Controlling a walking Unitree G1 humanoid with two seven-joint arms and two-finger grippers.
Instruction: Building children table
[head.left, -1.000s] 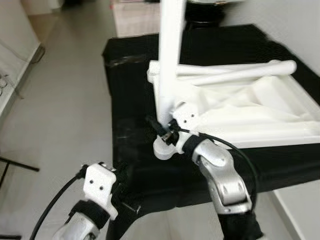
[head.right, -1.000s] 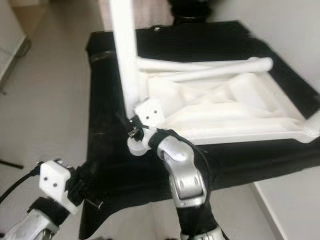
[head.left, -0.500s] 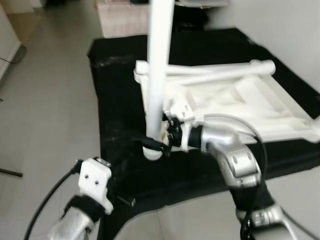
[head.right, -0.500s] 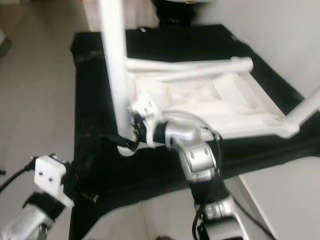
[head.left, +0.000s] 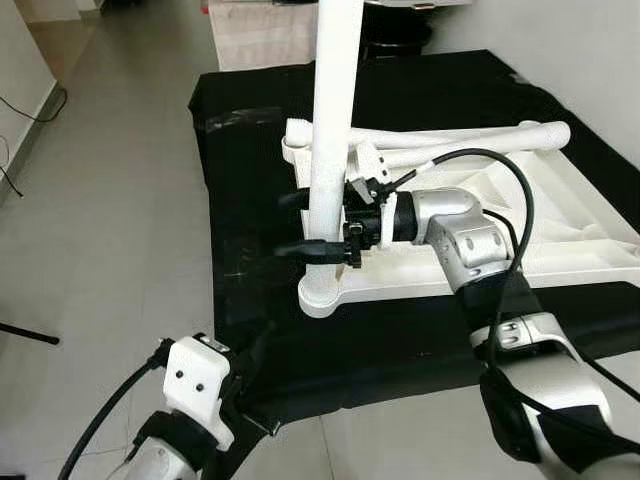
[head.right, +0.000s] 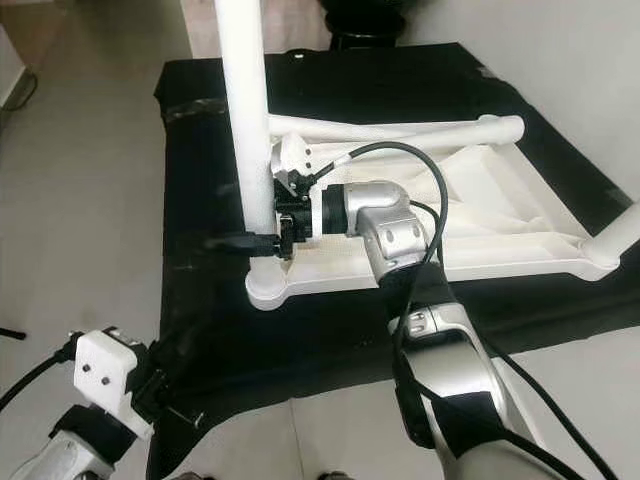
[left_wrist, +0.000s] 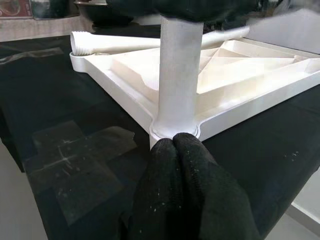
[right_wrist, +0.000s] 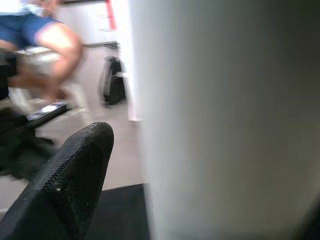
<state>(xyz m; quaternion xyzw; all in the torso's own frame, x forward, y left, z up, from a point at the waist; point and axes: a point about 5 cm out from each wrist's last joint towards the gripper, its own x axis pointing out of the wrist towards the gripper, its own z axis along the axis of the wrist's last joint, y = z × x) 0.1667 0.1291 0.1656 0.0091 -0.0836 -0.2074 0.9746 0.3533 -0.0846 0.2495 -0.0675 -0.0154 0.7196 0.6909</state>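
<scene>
Floor (head.left: 110, 200): pale grey tiles, all round the work surface.
Black cloth (head.left: 260, 150): covers low surface in front of robot; taped patch visible nr the table corner.
Table top (head.left: 570, 210): white plastic, lying upside down on the cloth, ribbed underside up. Corner socket nearest robot sits at cloth's front-left area.
Upright leg (head.left: 330, 130): white tube, standing vertical in the near corner socket (head.left: 322, 293); top runs out of frame.
Loose legs (head.left: 470, 145): two white tubes lying across far edge of the table top, side by side, roughly horizontal.
Far-right leg (head.right: 615, 240): another white tube at the right corner, partly out of frame.
R arm (head.left: 480, 250): silver, bent across the table top toward the upright leg.
Right gripper (head.left: 300, 225): at mid-height of upright leg; black fingers (right_wrist: 70, 185) pass either side of the tube. Wrist view: gap between tube and finger.
Left gripper (left_wrist: 175, 165): low, at front edge of cloth, well apart from R; fingers pressed together, holding nothing, tips pointing at base of upright leg.
Person (right_wrist: 45, 45): blurred, bare legs, blue shorts, seated in background of R wrist view.
</scene>
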